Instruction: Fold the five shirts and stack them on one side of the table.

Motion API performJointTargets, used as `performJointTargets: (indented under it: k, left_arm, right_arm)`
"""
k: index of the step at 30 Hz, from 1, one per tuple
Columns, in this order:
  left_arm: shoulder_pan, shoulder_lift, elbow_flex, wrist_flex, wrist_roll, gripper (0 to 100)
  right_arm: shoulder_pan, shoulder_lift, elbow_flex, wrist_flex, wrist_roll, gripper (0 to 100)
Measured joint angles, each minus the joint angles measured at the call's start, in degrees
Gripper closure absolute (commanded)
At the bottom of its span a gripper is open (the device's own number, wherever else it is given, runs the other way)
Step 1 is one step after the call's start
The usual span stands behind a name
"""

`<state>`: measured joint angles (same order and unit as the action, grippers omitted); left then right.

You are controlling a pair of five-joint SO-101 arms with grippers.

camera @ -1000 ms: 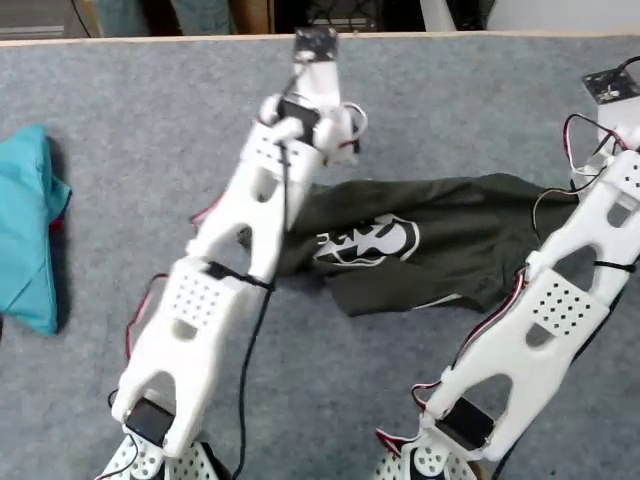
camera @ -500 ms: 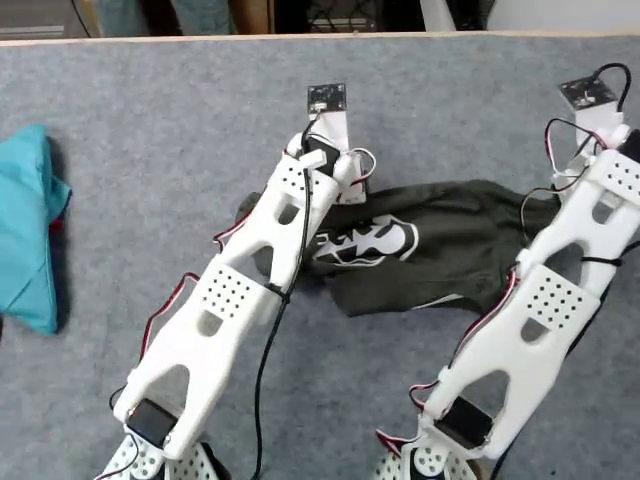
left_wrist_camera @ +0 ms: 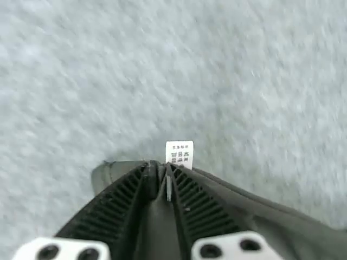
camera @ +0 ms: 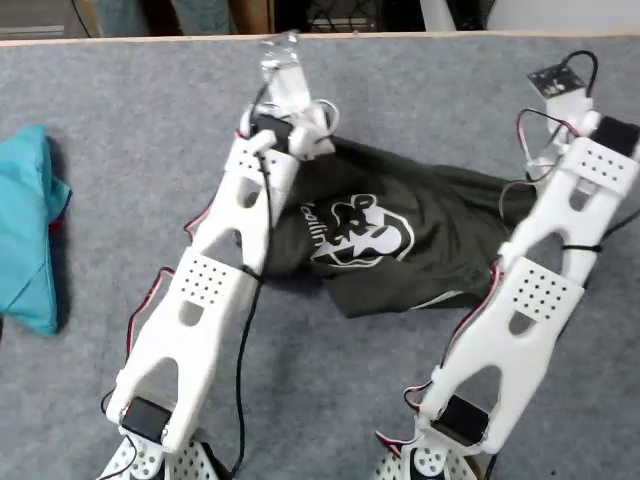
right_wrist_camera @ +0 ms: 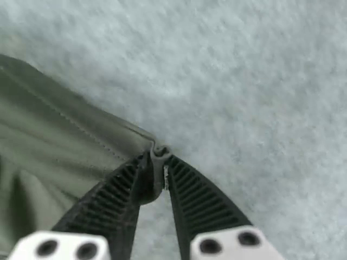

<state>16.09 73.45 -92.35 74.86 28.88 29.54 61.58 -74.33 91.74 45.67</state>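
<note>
Dark olive cloth is held in both pincers: the shirt (camera: 430, 240) is caught at its far edge, one end in each. The left pincer (left_wrist_camera: 164, 169) is pressed together on the hem, just beside a small white label (left_wrist_camera: 179, 153). The right pincer (right_wrist_camera: 157, 158) is pressed together on a folded bit of hem at the other end.

The long axis of the shirt therefore runs from one pincer to the other. Its body, with the white print (camera: 360, 232) upward, lies from both pincers back toward the arm bases, on the grey surface (camera: 140, 130).

I judge that the next move depends on this line: the two pincers should travel together, so that the edge stays stretched.

A teal shirt (camera: 28, 230) lies well apart, on the outer side of the left pincer, so the left arm is nearer to it.
</note>
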Motion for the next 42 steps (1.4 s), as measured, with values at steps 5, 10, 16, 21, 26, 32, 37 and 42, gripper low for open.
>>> performJointTargets:
  k: [5, 10, 16, 21, 26, 32, 37, 42]
  left_arm:
    - [-2.46, 0.00, 0.00, -1.23, 2.90, 78]
    - [-3.34, 0.00, 0.00, -0.18, 8.18, 78]
    - [-2.73, 0.88, 0.00, 3.96, 14.77, 78]
    - [0.26, 1.05, 0.00, 5.36, 16.44, 78]
    - [2.29, 1.05, -0.18, 4.04, 16.53, 78]
    - [3.25, 1.05, 1.85, -1.93, 18.99, 80]
    - [4.48, 1.05, 9.76, -8.35, 19.43, 81]
    - [4.48, 0.97, 16.26, -10.29, 19.96, 81]
  right_arm:
    - [-1.41, 2.20, 0.00, -0.53, -2.20, 98.5]
    - [0.88, 2.29, 0.00, -2.64, -2.37, 98.5]
    - [5.98, 0.53, 0.00, 3.87, 9.05, 98.5]
    - [9.76, -4.13, 0.00, 7.65, 12.92, 98.5]
    - [10.02, -5.71, 0.00, 8.35, 13.10, 98.5]
    - [9.93, -5.71, 0.00, 8.35, 13.10, 98.5]
    - [9.93, -5.71, 0.00, 8.35, 13.10, 98.5]
    - [9.93, -5.71, 0.00, 8.35, 13.10, 98.5]
